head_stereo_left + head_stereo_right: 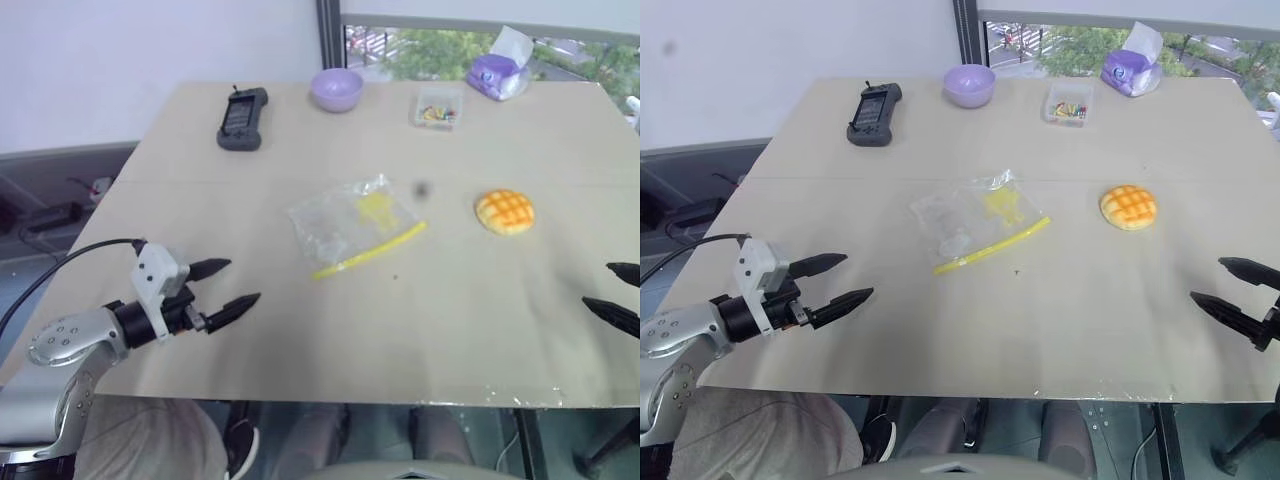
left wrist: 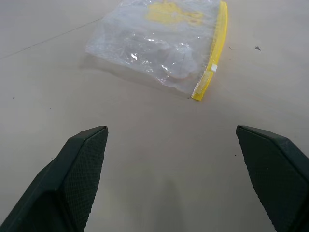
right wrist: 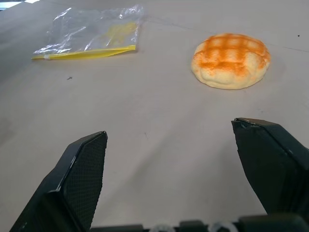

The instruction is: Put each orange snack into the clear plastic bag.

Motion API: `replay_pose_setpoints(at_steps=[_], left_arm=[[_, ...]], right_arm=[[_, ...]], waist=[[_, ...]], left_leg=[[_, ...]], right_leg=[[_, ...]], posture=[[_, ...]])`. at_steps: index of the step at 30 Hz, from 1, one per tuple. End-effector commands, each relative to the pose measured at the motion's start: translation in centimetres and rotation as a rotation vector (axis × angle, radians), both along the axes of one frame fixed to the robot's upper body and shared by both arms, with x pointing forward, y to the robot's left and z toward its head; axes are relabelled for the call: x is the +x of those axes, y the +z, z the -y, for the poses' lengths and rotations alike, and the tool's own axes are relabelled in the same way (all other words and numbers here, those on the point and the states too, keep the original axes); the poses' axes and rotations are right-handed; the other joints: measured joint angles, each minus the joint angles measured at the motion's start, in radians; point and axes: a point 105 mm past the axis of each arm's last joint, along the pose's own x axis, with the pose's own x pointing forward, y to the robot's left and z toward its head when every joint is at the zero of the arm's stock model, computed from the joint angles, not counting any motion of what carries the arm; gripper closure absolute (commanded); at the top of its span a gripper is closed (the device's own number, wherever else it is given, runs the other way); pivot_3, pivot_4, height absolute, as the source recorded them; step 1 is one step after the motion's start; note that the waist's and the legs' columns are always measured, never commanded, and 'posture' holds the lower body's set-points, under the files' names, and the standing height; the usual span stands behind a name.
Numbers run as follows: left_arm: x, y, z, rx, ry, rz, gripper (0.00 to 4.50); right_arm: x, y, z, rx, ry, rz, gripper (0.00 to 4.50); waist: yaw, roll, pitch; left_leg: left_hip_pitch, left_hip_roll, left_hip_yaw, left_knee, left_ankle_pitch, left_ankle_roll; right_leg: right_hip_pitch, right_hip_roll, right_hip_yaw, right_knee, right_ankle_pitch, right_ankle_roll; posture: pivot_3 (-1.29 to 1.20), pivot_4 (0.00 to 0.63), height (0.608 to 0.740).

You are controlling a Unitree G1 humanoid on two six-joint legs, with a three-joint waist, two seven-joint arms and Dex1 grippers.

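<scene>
Beige table point(image 1: 1090, 300), orange snack point(image 1: 1128, 207), clear plastic bag point(image 1: 975, 223)

You have an orange-yellow bun point(image 1: 504, 212) with a darker crosshatch grid, a clear bag point(image 1: 352, 226) with a yellow strip, a lilac bowl point(image 1: 336, 89) at twelve o'clock, a black handset point(image 1: 242, 119), and a beige table point(image 1: 450, 310).

Orange snack point(image 1: 1128, 207) beside clear plastic bag point(image 1: 970, 228), both pincers open, empty

You've got the bag point(image 1: 975, 223) mid-table point(image 1: 940, 340), the snack point(image 1: 1128, 206) to its right (well apart), and the bowl point(image 1: 969, 85) and box point(image 1: 1068, 103) behind them.
</scene>
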Motion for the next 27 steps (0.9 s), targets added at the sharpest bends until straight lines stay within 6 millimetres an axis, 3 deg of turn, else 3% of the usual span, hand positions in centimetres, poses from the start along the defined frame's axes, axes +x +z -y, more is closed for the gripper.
replay_pose_setpoints(at_steps=[1,27], left_arm=[[0.4,0.8,0.0,0.010,0.001,0.065,0.00],[1.3,-0.8,-0.8,0.074,0.004,0.067,0.00]], right_arm=[[0.2,0.7,-0.3,-0.011,0.005,0.042,0.03],[0.4,0.8,-1.7,-0.002,0.040,0.045,0.03]], waist=[[0.000,0.000,0.000],[0.002,0.000,0.000]], left_leg=[[0.000,0.000,0.000,0.000,0.000,0.000],[0.000,0.001,0.001,0.000,-0.001,0.001]], right_leg=[[0.000,0.000,0.000,0.000,0.000,0.000],[0.000,0.000,0.001,0.000,0.000,0.000]], posture=[[0.00,0.150,0.740],[0.00,0.150,0.740]])
